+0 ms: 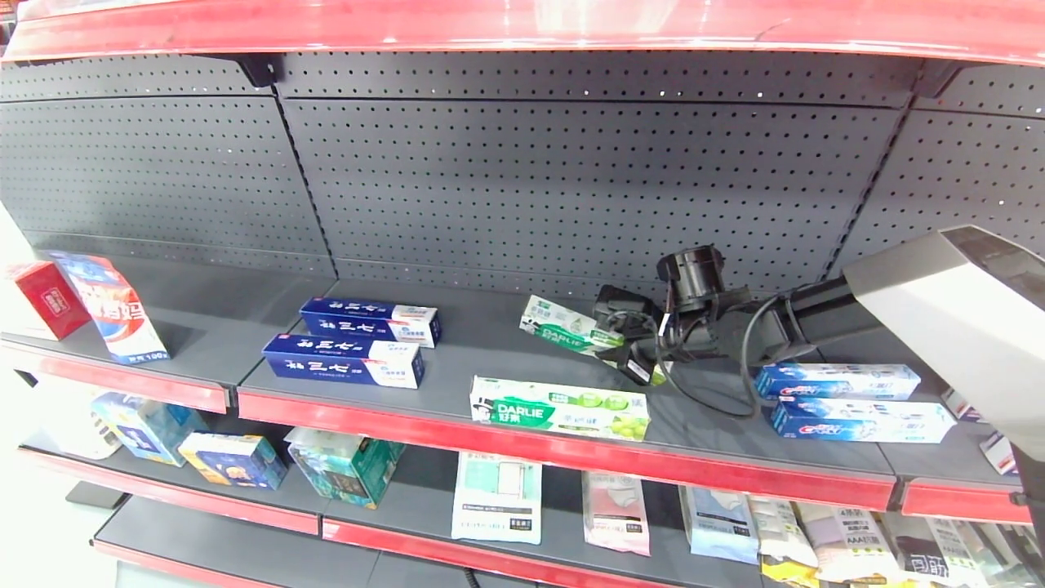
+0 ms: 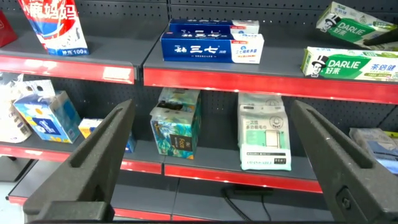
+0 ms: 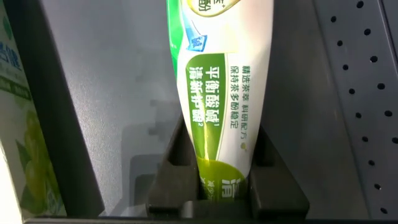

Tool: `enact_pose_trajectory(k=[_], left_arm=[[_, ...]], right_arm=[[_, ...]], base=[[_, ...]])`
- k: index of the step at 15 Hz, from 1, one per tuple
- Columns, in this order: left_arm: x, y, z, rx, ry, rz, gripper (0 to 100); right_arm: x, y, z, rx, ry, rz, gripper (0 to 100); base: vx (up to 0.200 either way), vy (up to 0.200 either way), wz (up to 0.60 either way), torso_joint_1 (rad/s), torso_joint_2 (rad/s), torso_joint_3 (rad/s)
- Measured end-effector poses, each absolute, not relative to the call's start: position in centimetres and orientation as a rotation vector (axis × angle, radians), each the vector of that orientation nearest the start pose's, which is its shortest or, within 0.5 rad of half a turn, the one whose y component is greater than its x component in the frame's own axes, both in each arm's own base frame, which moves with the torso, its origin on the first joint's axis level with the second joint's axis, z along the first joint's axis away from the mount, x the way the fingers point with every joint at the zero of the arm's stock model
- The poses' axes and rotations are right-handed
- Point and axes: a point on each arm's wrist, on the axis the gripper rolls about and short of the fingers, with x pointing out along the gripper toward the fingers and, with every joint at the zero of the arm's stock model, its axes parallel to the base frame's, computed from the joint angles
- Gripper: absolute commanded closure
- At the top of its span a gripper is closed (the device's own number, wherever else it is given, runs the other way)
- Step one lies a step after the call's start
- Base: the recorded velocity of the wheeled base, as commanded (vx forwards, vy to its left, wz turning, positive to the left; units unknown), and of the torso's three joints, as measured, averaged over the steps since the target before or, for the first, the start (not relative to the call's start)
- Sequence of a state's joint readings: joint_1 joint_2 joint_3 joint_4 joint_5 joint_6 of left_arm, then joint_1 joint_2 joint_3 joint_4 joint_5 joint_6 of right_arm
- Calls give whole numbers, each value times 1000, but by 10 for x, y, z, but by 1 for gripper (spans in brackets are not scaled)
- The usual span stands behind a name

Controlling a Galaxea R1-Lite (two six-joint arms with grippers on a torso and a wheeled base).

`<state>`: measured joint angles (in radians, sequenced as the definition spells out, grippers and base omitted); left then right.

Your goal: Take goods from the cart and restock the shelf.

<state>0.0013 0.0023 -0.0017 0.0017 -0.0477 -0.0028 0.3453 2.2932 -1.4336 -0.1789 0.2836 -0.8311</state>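
Now: right gripper clamped on a toothpaste box over the shelf

We see our right gripper reaching in from the right over the dark shelf, which has a red front edge. Its two black fingers are closed on one end of a green-and-white toothpaste box, and the right wrist view shows that end pinched between them. The box lies slanted toward the back of the shelf board, behind a second green box that lies along the front edge. We cannot tell whether the held box touches the board. To the left lie two dark blue boxes, one behind the other. To the right lie two pale blue boxes. At the far left stand a red box and a tall blue-and-red pack. Our left gripper hangs lower, in front of the shelving, its fingers wide apart with nothing between them.
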Motion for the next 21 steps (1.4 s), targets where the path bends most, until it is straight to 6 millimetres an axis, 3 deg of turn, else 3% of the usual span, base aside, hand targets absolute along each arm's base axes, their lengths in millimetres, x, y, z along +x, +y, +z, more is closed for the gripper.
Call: enact_pose_trajectory(k=[12,21], left_arm=[[-23,-1,76,-3,2,-46,0],[-23,-1,76,-3,2,-46,0]], right_arm=[[417,150,83,-756,455,887,100],[417,158,84,-756,493,936,100]], base=[[0,0,0,0,0,0],[0,0,0,0,0,0]])
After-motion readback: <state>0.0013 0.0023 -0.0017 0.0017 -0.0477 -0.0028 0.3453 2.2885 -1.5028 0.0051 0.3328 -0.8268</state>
